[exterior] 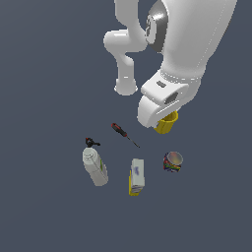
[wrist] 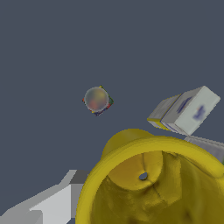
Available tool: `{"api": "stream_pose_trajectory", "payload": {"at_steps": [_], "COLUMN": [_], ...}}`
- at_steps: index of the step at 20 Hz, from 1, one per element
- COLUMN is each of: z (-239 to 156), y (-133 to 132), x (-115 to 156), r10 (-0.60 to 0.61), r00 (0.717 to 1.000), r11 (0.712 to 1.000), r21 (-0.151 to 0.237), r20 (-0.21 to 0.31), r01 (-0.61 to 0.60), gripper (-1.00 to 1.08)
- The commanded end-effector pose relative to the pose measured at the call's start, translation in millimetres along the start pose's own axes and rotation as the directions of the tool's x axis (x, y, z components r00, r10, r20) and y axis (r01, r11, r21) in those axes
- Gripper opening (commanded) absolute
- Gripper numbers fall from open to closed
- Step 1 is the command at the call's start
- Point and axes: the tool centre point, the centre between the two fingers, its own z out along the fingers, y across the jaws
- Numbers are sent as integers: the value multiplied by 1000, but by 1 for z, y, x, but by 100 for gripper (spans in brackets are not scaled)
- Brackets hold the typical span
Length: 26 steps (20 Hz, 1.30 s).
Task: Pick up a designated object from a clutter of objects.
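Yellow cup [exterior: 167,124] sits directly under the arm's end, its left side partly hidden in the exterior view by the white hand housing; its rim and open mouth show, above the dark floor [exterior: 44,74]. In the wrist view the cup [wrist: 153,183] fills the near field, mouth toward the camera, thin rim and uneven, lumpy inner wall visible, with a small dark spot at the base. Gripper [exterior: 165,115]: one pale grey finger [wrist: 48,205] lies just beside the cup's outer wall; the other is not seen, but the hand is closed on the cup. Judgement: the step in hand is lifting the cup. To do it well, the fingers should bear squarely on opposite sides of the wall below the rim, since a thin, tapered shell may slip downward or deform if pinched at the lip; the lift should be vertical and slow. Surrounding items stand well apart: slender red-handled screwdriver [exterior: 123,133], smooth white spray bottle [exterior: 94,166] with black nozzle, standing upright, flat-faced yellow-and-white box [exterior: 137,176], and short round multicoloured can [exterior: 173,161]. None obstructs an upward withdrawal.
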Motion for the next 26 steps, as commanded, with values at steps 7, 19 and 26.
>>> {"api": "stream_pose_trajectory", "payload": {"at_steps": [7,19,26], "z": [-57,-114,-129], "y": [8,17,20], "x": [28,58,67], "r10": [1,1,1], "r00": [1000,1000,1000], "r11": [1000,1000,1000], "r21": [-1,-1,-1], "r20": [0,0,0], "r01": [-1,-1,-1], "gripper": [-100,-100,-100]}}
